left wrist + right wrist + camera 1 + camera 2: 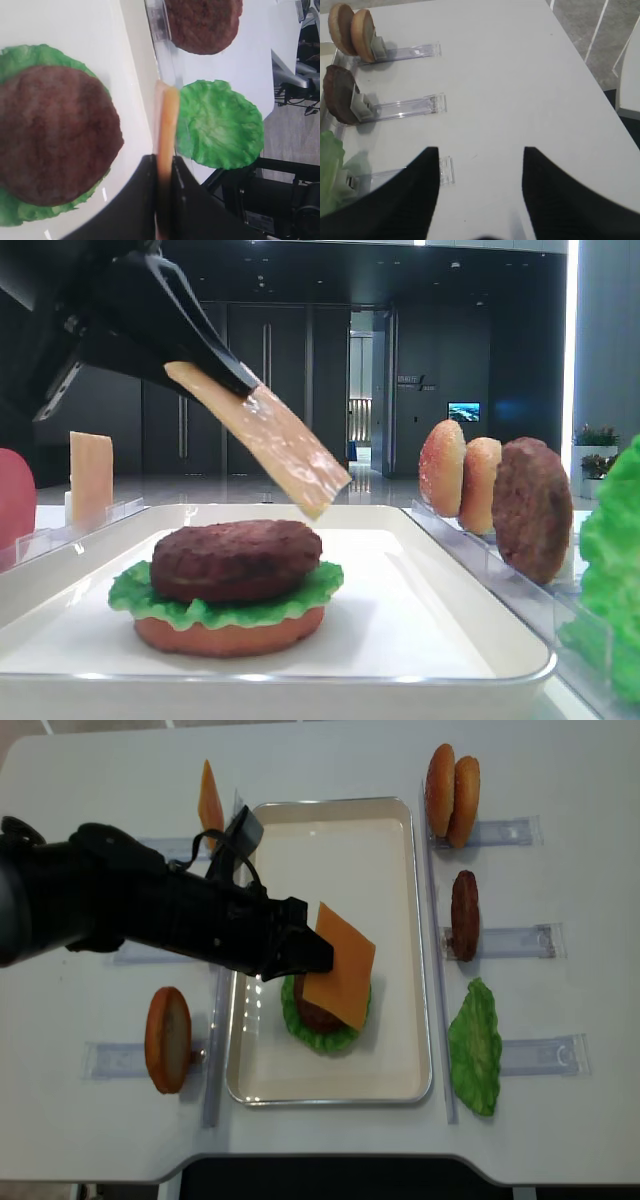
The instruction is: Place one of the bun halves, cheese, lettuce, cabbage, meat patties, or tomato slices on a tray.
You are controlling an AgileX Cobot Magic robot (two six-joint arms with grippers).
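My left gripper [162, 160] is shut on the edge of a yellow-orange cheese [166, 120] slice. The slice hangs tilted in the air, its free corner over the stack on the white tray [400, 840]. That stack is a bun half [230, 637] at the bottom, ruffled lettuce [215, 610] on it and a dark meat patty [235, 558] on top. From above, the cheese [340, 965] covers most of the patty [315, 1013]. My right gripper [481, 155] is open over bare table, with nothing between its fingers.
Right of the tray, clear racks hold two bun halves [452, 788], a patty [464, 915] and a lettuce leaf [475, 1045]. Left of the tray stand another cheese slice [209, 800] and a tomato slice [168, 1038]. My left arm [120, 900] spans the left racks.
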